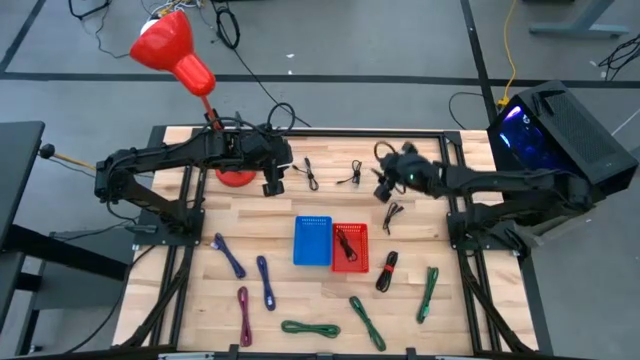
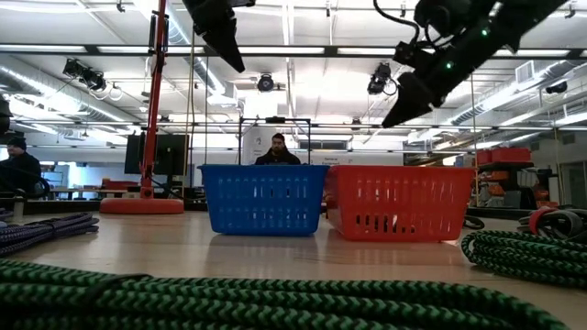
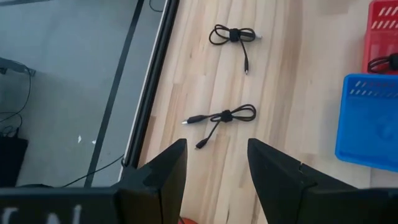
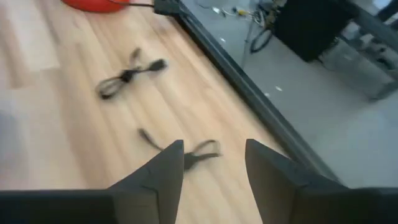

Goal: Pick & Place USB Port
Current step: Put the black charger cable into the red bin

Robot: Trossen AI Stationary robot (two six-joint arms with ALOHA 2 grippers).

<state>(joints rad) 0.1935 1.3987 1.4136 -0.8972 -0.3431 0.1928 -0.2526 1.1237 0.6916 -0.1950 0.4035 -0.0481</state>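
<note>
Above the worktop's (image 1: 300, 300) far edge both arms hover — left gripper (image 1: 273, 186) and right gripper (image 1: 383, 193) with fingers apart, empty — likely lining up over black cables (image 1: 311, 174).

A big red desk lamp (image 1: 172, 45) sits at the upper left. A black computer box with blue lights (image 1: 558, 128) is at the upper right. Far back, a person in dark clothes (image 2: 278, 149) sits behind the baskets.
</note>
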